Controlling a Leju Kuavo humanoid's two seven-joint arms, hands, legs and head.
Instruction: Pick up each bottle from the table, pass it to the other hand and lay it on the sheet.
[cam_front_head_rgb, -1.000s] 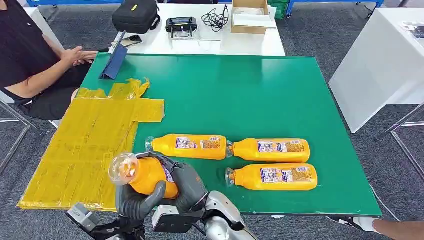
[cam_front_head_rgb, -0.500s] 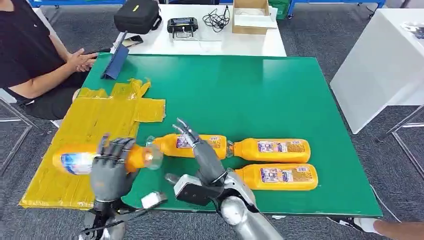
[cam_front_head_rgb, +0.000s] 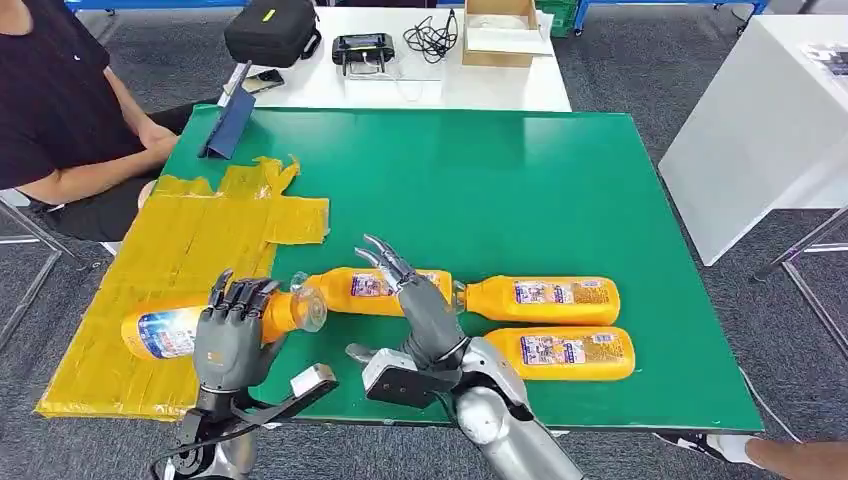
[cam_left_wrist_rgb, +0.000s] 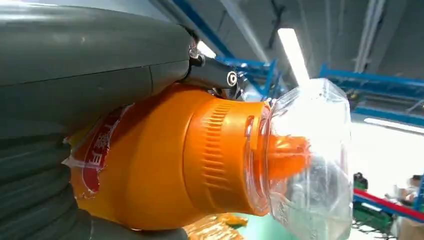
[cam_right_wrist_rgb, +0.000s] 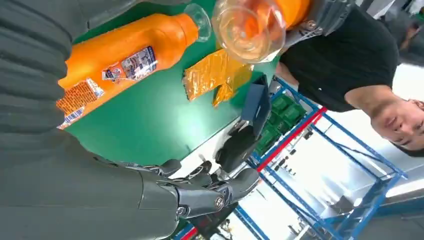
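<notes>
While the left hand (cam_front_head_rgb: 232, 335) wraps its fingers (cam_front_head_rgb: 240, 297) around an orange bottle (cam_front_head_rgb: 172, 328), that bottle lies level above the near part of the yellow sheet (cam_front_head_rgb: 180, 260), its clear cap (cam_front_head_rgb: 308, 307) pointing toward the robot's right. In the left wrist view the thumb and the darker fingers close over the bottle's shoulder just behind the ribbed orange collar — the label is crumpled under the grip. Whether the bottle touches the sheet cannot be told.

The right hand (cam_front_head_rgb: 418, 310) holds nothing; its fingers (cam_front_head_rgb: 385, 258) are stretched out and slightly apart, reaching over the green table (cam_front_head_rgb: 520, 190) above the middle of the nearest lying bottle (cam_front_head_rgb: 375, 291) without clearly touching it. In the right wrist view these fingers are extended and only lightly curled.

Two more bottles lie on their sides on the table to the right: one (cam_front_head_rgb: 540, 298) in line with the nearest lying bottle, cap almost against its base, and one (cam_front_head_rgb: 570, 352) just in front of it, closer to the robot.

A person (cam_front_head_rgb: 60, 110) in a black shirt sits at the table's far left corner — beside a blue folder (cam_front_head_rgb: 229, 124).
</notes>
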